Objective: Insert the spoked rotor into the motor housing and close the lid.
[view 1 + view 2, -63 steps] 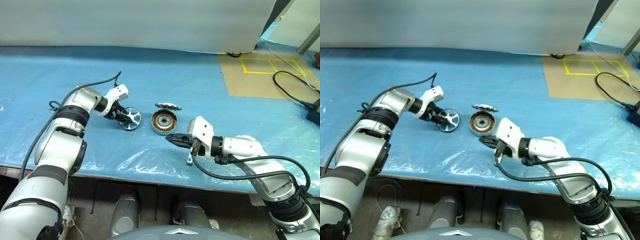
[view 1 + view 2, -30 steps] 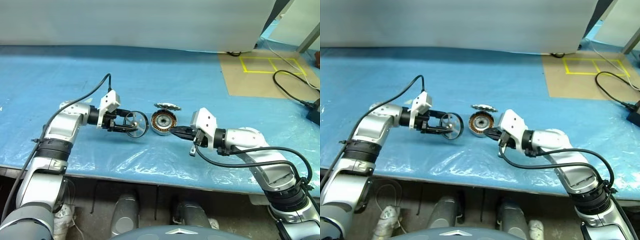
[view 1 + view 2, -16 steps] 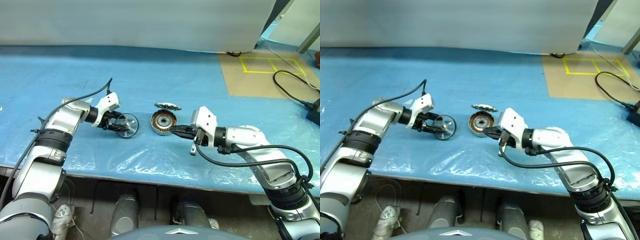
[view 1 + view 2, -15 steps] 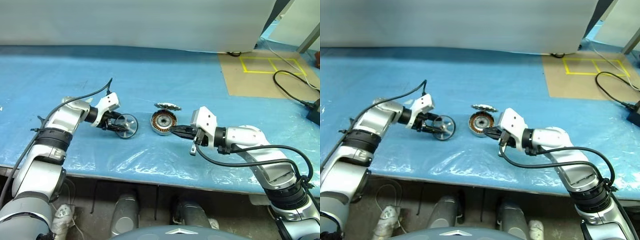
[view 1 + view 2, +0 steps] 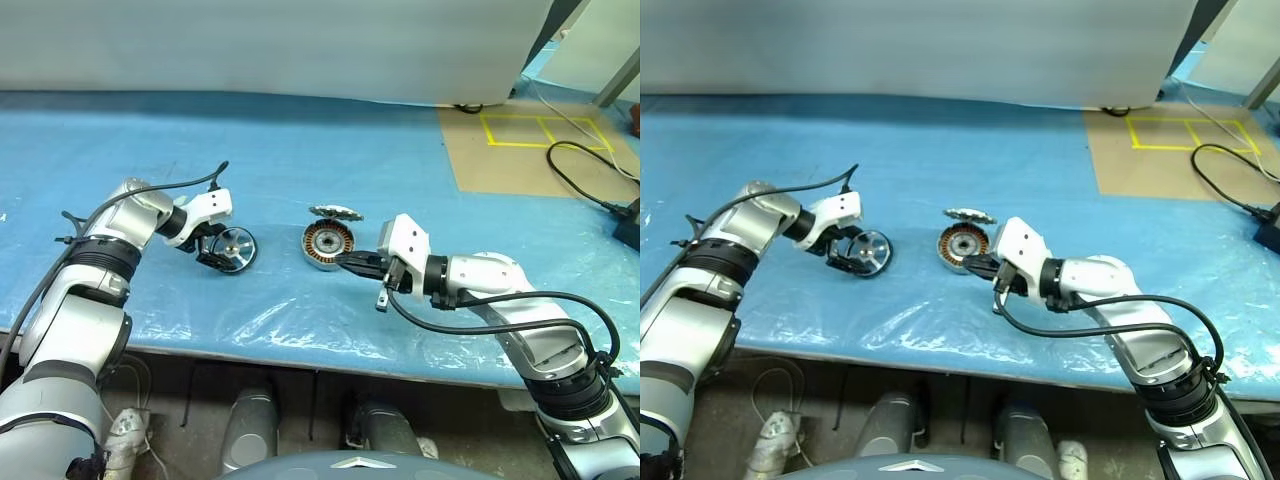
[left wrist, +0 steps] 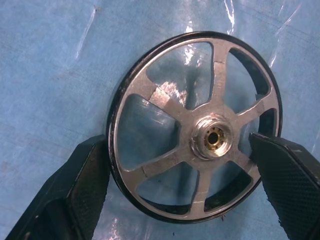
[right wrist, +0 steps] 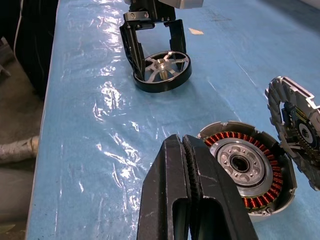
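Observation:
The spoked rotor (image 6: 195,130), a silver five-spoke wheel with a dark rim and a brass-centred hub, lies flat on the blue sheet at centre-left (image 5: 233,248). My left gripper (image 5: 224,250) points down over it, open, one finger on each side of the rim. The motor housing (image 5: 327,245), a silver ring with copper windings, sits mid-table. The lid (image 5: 336,212), a jagged-edged silver disc, leans tilted on the housing's far side. My right gripper (image 5: 347,258) is shut on nothing, its tip beside the housing's right rim (image 7: 245,167).
Crinkled blue plastic sheet (image 5: 300,150) covers the table, whose front edge (image 5: 300,345) runs below the arms. A brown board with a yellow taped square (image 5: 520,150) lies back right, with a black cable (image 5: 585,185) looping beside it.
My left gripper moved left and tipped downward, laying the rotor from upright on its edge to flat on the sheet, and its jaws widened. The right arm has kept still.

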Available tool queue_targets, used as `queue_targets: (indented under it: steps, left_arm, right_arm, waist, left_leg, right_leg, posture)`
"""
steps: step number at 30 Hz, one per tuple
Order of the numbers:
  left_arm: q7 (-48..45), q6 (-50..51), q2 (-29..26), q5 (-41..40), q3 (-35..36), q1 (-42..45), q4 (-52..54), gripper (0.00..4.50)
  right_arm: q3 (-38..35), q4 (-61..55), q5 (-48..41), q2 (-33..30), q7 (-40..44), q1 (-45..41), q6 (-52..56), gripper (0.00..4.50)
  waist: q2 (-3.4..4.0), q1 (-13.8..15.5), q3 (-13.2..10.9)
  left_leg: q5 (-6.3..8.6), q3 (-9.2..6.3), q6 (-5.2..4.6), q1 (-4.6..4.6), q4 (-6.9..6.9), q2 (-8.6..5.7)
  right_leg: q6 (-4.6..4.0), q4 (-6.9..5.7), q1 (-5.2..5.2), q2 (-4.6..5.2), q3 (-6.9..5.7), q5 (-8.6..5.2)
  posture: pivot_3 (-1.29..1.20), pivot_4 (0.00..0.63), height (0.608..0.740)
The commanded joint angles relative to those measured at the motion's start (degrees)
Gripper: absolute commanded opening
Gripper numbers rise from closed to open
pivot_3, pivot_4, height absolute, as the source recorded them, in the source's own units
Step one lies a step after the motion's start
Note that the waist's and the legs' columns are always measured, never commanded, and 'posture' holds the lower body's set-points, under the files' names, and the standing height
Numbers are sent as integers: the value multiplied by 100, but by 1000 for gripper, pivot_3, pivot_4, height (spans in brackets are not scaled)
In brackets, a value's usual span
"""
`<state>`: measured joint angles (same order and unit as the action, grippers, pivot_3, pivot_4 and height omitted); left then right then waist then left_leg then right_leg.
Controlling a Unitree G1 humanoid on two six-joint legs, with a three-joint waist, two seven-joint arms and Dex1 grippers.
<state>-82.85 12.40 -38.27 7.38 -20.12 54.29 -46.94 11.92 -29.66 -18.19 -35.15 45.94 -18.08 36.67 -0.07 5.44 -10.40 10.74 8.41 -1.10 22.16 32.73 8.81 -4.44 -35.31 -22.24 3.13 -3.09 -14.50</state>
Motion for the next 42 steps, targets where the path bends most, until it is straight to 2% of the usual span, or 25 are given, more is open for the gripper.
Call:
queue_targets:
  steps: [1,11,20,27,42]
  left_arm:
    - [-324,-3,-208,-157,227,218,125,4474]
    - [-829,-295,-623,-276,405,254,353,4474]
    - [-826,243,-384,-217,324,633,599,4474]
    - [-781,242,-137,78,55,861,124,4474]
    - [-965,-101,-409,-83,-214,619,248,4474]
  right_arm:
    - [-30,-125,-32,13,-3,4,-119,0]
    - [22,-51,-35,46,26,-9,-141,0]
    - [94,-66,-26,97,-2,33,-103,0]
    - [198,-182,24,169,-136,157,-99,0]
    - [137,-451,-27,37,-262,470,7,0]
  waist:
    - [0,-2,0]
    - [0,-2,0]
    - [-1,8,0]
    - [-1,-13,0]
    - [-1,2,0]
  left_leg:
    - [0,0,0,0,0,0]
    - [0,0,2,0,-1,0]
    - [0,0,2,1,-1,0]
    - [0,0,2,0,-1,0]
    - [0,0,2,0,-1,1]
  right_leg:
    - [0,0,0,0,0,0]
    - [-1,0,-1,1,0,-1]
    - [-1,-1,-1,0,0,-1]
    - [0,-1,-1,0,0,0]
    - [16,-4,-1,0,0,10]
  posture:
    - [0,150,740]
    - [0,150,740]
    - [0,150,740]
    - [0,150,740]
    - [0,150,740]
